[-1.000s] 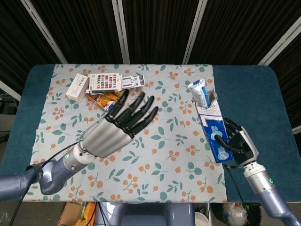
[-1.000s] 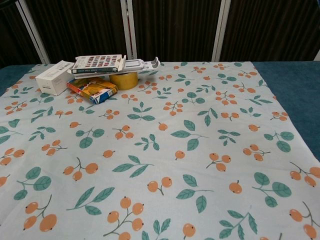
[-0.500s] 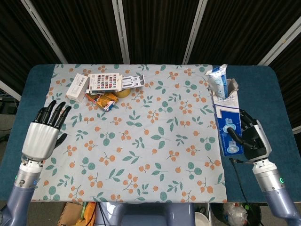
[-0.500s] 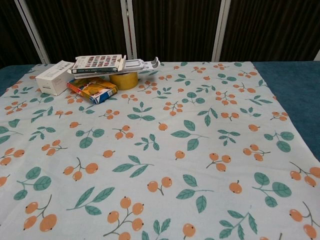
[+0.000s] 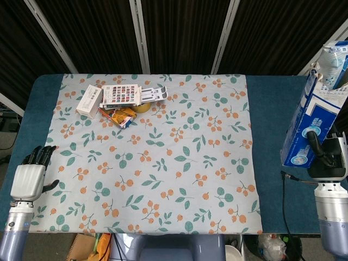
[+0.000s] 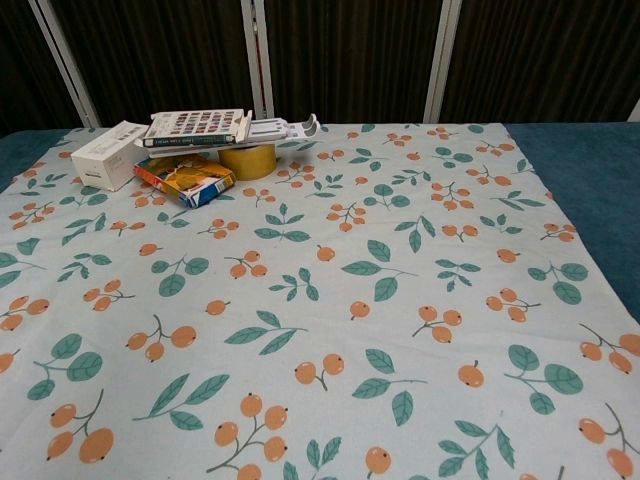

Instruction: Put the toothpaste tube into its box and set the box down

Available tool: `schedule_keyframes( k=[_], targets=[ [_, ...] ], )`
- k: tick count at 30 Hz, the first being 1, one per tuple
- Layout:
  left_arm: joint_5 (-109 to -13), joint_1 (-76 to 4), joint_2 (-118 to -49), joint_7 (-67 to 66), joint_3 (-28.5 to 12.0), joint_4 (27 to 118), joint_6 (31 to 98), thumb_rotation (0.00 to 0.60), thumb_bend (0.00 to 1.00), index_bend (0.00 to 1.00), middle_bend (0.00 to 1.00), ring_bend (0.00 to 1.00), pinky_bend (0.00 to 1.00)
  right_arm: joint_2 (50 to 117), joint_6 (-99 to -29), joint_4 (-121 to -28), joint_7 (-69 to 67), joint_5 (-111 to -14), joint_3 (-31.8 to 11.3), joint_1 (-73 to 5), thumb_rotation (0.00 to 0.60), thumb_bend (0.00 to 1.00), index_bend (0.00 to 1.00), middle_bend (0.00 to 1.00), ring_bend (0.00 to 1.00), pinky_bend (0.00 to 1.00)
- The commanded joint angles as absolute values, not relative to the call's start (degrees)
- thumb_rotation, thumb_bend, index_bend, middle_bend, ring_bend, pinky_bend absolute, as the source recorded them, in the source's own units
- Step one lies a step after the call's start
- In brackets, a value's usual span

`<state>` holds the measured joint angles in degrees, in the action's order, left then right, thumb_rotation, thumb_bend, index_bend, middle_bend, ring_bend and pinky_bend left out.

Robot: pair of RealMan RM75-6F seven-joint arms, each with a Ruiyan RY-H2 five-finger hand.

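In the head view my right hand [image 5: 325, 159] grips the blue-and-white toothpaste box [image 5: 310, 128] near its lower end and holds it upright at the far right, over the blue table edge. The toothpaste tube [image 5: 333, 58] sticks out of the box's open top. My left hand [image 5: 30, 176] hangs at the lower left off the cloth, holding nothing, its dark fingers held straight and close together. Neither hand appears in the chest view.
A floral cloth [image 5: 152, 163] covers the table [image 5: 277, 109]. At its back left lie a white box [image 5: 88, 100], a colour-swatch card [image 5: 120, 95], a white rack [image 5: 153, 93], an orange packet [image 5: 118, 115] and a yellow tape roll [image 6: 247, 160].
My right hand has lifted the box with the tube up and to the right, tilting it upright. My left hand has pulled back from the cloth's middle to the lower left corner.
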<state>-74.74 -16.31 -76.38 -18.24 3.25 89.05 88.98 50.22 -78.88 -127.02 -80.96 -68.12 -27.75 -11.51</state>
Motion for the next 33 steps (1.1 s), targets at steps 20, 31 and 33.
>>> schedule_keyframes(
  k=[20, 31, 33],
  targets=[
    [-73.95, -14.38, -76.1, -18.83, -0.21, 90.58, 85.53, 0.6, 0.0, 0.11, 0.13, 0.11, 0.26, 49.24, -75.9, -127.44, -81.61, -68.46, -28.65, -10.52, 0.6, 0.42, 0.44, 0.56, 0.52, 0.54],
    [-74.22, -13.8, -75.83, -19.08, -1.09, 91.09, 84.45, 0.6, 0.0, 0.12, 0.13, 0.11, 0.26, 49.71, -66.77, -122.96, -63.97, -67.09, -22.66, -14.3, 0.6, 0.43, 0.45, 0.56, 0.53, 0.55],
    [-74.33, -13.72, -75.76, -19.01, -1.29, 91.16, 84.32, 0.6, 0.0, 0.12, 0.13, 0.11, 0.26, 51.93, -65.24, -121.02, -57.73, -67.02, -20.22, -15.53, 0.6, 0.43, 0.45, 0.56, 0.53, 0.55]
  ],
)
